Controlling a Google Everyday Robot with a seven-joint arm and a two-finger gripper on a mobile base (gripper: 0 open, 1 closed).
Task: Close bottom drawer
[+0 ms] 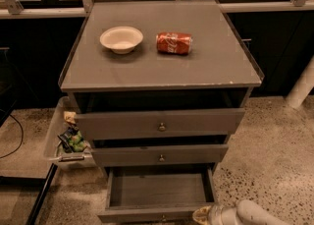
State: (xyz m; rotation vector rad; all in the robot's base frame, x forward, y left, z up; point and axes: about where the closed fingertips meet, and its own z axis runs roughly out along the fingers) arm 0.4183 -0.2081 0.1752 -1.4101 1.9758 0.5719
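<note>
Bottom drawer (157,190) (open) — jaws at corner

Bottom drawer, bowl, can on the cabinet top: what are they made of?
Bottom drawer: grey, matte, likely painted wood; faint grain lines on its floor. Bowl: off-white, dull, possibly paper or moulded fibre; unsure. Can: red, glossy highlights, likely aluminium. Gripper sits low right, by the drawer's front corner.
</note>
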